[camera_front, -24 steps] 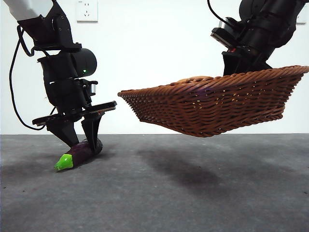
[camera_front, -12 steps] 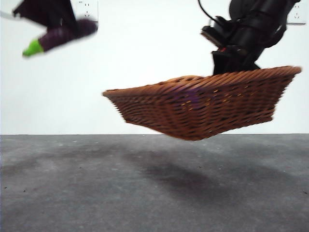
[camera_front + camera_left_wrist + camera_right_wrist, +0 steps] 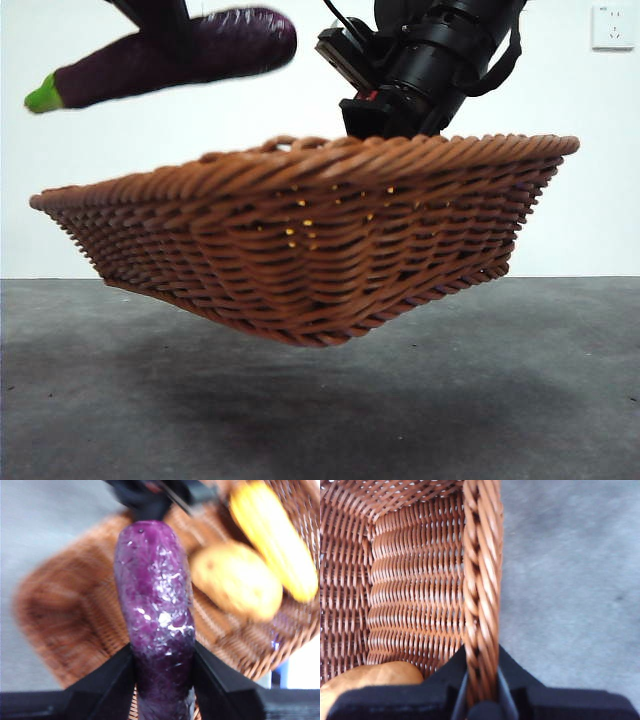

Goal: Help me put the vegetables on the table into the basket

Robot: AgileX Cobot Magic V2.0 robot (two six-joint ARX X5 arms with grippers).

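Eggplant (image 3: 175,52) hangs in the air above the basket (image 3: 300,240), tilted, its green stem end out past the basket's left corner in the front view. The left pincer (image 3: 162,680) is clenched on it, 1 black jaw on each side of the glossy purple body. In the front view only a dark bit of that arm crosses the eggplant at the top edge.

The basket is off the desk (image 3: 540,400), tipped so that its left end sits lower than its right, with a shadow on the grey surface below. The right pincer (image 3: 481,690) grasps its braided rim, the 2 jaws closed on either side of the braid; the front view shows that arm, dark and bulky, behind the basket's far rim at upper centre.

The front view sees only the basket's outer wall, with a few yellow glints through the weave. The left wrist view looks down into it: the corn (image 3: 272,537) and the potato (image 3: 237,580) lie side by side on the woven floor, just beside each other, both blurred. The right wrist view shows the inner wall, the rim running away from the jaws, bare desk outside the rim, and an edge of the potato (image 3: 370,677) low in the basket.

The eggplant's skin is dark purple and shiny, with fine creases.
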